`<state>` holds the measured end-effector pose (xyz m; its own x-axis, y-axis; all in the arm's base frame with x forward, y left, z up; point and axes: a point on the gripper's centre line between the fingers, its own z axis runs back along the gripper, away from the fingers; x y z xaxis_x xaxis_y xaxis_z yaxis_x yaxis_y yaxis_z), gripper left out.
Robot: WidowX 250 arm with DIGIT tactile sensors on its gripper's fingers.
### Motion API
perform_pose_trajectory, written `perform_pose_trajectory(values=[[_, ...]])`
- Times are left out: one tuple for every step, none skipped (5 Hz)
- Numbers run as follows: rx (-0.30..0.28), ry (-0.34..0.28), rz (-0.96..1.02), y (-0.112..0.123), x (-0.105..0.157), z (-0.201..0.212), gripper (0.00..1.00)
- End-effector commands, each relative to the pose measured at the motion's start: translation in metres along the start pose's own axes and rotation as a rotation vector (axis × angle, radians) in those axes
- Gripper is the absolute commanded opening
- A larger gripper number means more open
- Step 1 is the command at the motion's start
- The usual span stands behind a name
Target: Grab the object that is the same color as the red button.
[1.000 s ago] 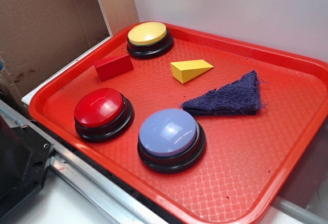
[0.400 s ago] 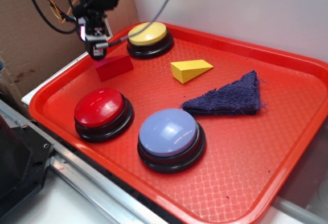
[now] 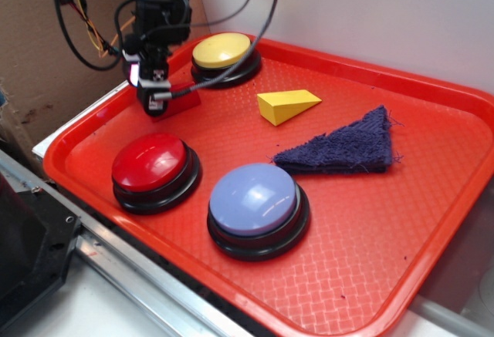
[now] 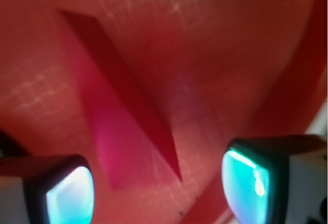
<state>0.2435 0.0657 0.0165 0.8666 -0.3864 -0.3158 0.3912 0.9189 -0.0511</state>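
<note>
Red against red, the small block [image 3: 179, 103] lies on the red tray [image 3: 432, 221] in its far left part, between the yellow button [image 3: 225, 58] behind it and the red button [image 3: 152, 169] in front of it, apart from both. What has changed is the place of the claw [image 3: 154, 99]: a second ago no arm was in the exterior view, a moment later it hung above the left end of the block, and now it has come lower and covers that end, so only the right part of the block shows beside it. In the wrist view the block [image 4: 123, 126] runs slanted between the two fingertips [image 4: 69, 193], which stand apart, one on each side of its near end, and neither seems to touch it yet, though the view is blurred. So the claw is open and holds nothing. For the task this means the approach is almost finished and the right thing is chosen, since the block has the same colour as the red button, while the yellow wedge [image 3: 287, 106] and the blue cloth [image 3: 344, 149] stay untouched. The next move is probably to close, but because the block lies slanted to the fingers, it may turn or slip when they press.
</note>
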Motion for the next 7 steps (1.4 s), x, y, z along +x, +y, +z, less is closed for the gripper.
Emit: perform_pose_trajectory(values=[[0.052, -0.03, 0.008, 0.0, 0.015, -0.008, 0.0], [0.055, -0.056, 0.041, 0.001, 0.011, 0.004, 0.0], [0.032, -0.126, 0.132, 0.0, -0.002, 0.043, 0.0], [0.048, -0.201, 0.372, -0.014, -0.017, 0.09, 0.0], [0.071, -0.305, 0.512, -0.04, -0.042, 0.133, 0.0], [0.021, -0.388, 0.511, -0.051, -0.072, 0.175, 0.0], [-0.006, -0.432, 0.533, -0.056, -0.098, 0.219, 0.0]])
